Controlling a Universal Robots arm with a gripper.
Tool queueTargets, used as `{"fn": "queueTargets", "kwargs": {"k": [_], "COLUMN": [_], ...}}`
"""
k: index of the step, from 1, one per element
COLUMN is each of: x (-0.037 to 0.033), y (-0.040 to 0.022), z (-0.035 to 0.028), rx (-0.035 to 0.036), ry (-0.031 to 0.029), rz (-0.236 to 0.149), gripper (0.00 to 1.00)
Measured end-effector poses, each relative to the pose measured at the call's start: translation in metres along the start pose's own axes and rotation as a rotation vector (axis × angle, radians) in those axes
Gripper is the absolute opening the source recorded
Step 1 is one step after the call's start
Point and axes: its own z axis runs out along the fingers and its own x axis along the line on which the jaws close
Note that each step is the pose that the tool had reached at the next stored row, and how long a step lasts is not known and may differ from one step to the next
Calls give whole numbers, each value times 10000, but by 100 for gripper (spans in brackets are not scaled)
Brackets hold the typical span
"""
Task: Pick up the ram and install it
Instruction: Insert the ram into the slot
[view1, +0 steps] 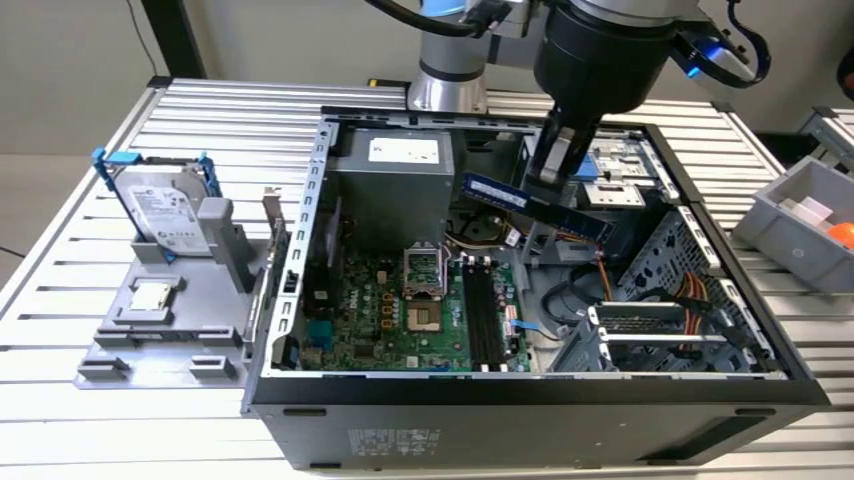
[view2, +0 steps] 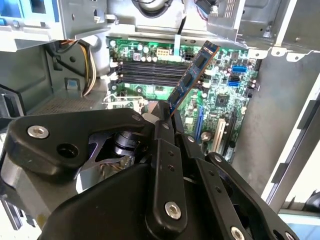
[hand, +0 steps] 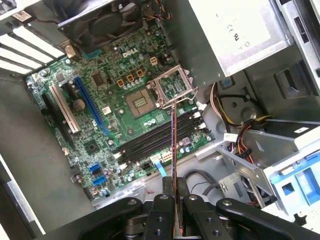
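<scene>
The arm (view1: 601, 50) points down into the open grey computer case (view1: 318, 220), tool (view1: 547, 175) clenched on the long dark-blue ram stick (view1: 581, 222), black motherboard slots (view1: 481, 320) beneath.

Exterior view high; both wrist views share motherboard (hand: 112, 127).

You will find a white printed label on the grey metal power supply box (view1: 403, 150) and another on the silver hard drive in its blue frame (view1: 171, 215); their lines are too small to tell. Small white lettering marks the green motherboard (hand: 150, 121) in the first wrist view. Faint pale print stands on the black computer case's front panel (view1: 394, 440).
</scene>
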Motion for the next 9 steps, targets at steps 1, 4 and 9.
{"fn": "queueTargets", "kwargs": {"k": [1, 4, 9], "x": [0, 0, 0], "y": [0, 0, 0], "z": [1, 1, 2], "rx": [2, 8, 23], "ry": [-1, -2, -7], "rz": [42, 172, 512], "gripper": [0, 0, 0]}}
